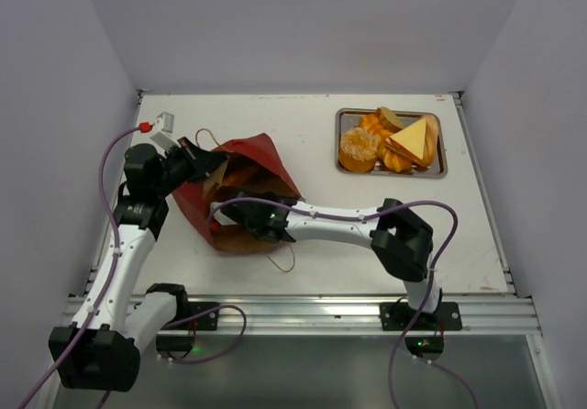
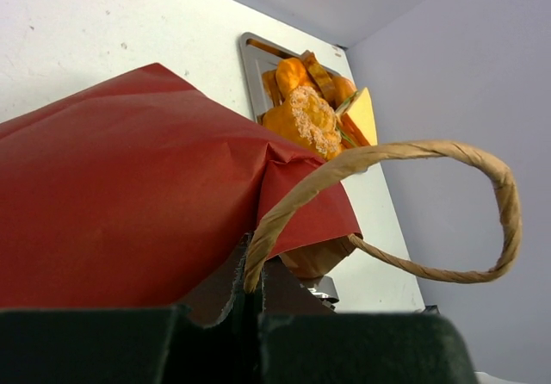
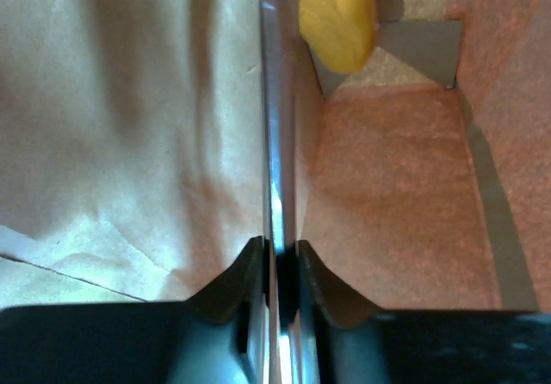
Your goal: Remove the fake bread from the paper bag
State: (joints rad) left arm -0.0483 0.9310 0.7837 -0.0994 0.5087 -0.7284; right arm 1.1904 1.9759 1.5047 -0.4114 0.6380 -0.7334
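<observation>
- Dark red, kraft-lined paper bag (image 1: 263, 150): we find the left gripper (image 2: 256, 272) clenched on its rim beside the looped handle (image 2: 413, 150).
- Right gripper (image 3: 280, 250) holds metal tongs inside the bag; yellow bread (image 3: 337, 18) beyond, partly cut off.

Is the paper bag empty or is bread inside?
Not empty: inside the paper bag, the right wrist view shows a yellow bread piece at its far end.

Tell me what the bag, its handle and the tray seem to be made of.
The bag: paper, matte dark red outside, brown kraft inside, creased and folded. The handle: twisted brown paper cord, judging by its spiral ridges. The tray: probably metal, silvery with a dull sheen.
</observation>
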